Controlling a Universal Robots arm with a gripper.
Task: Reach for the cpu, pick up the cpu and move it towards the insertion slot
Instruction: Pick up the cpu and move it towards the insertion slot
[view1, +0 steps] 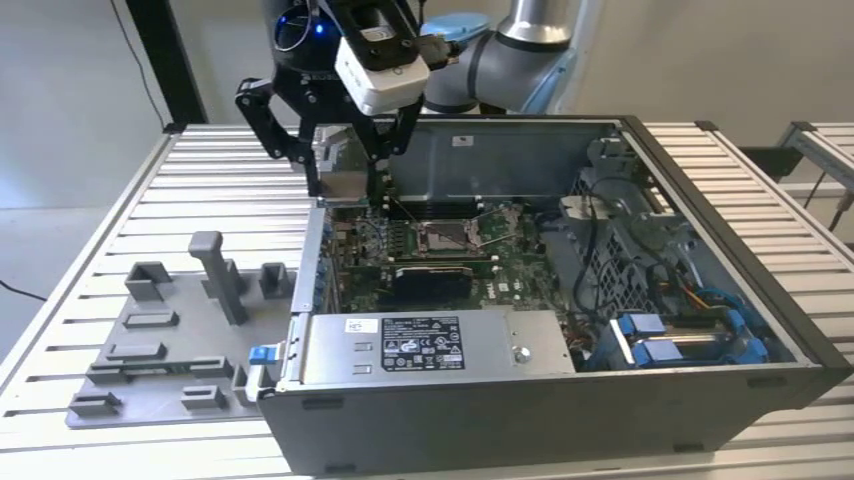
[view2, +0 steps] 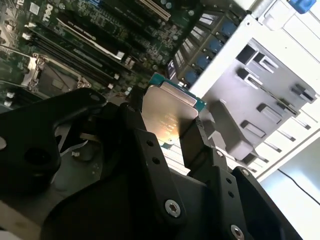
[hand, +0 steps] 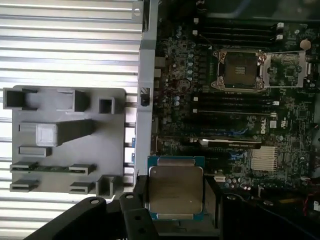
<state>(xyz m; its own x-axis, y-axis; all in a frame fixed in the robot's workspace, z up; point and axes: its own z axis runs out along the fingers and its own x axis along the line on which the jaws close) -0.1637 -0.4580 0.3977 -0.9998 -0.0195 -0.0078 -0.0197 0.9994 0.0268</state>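
Above the open grey computer case (view1: 561, 400), near its wall, the small square silver-topped cpu (hand: 175, 192) is held clamped between the black gripper (view2: 172, 135) fingers, well apart from the silver-framed insertion slot (hand: 239, 70)

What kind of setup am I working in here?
Likely a lab bench for computer assembly: an open computer case sits on a slatted metal table beside a grey fixture plate, while the tool holds the cpu near the case's wall.
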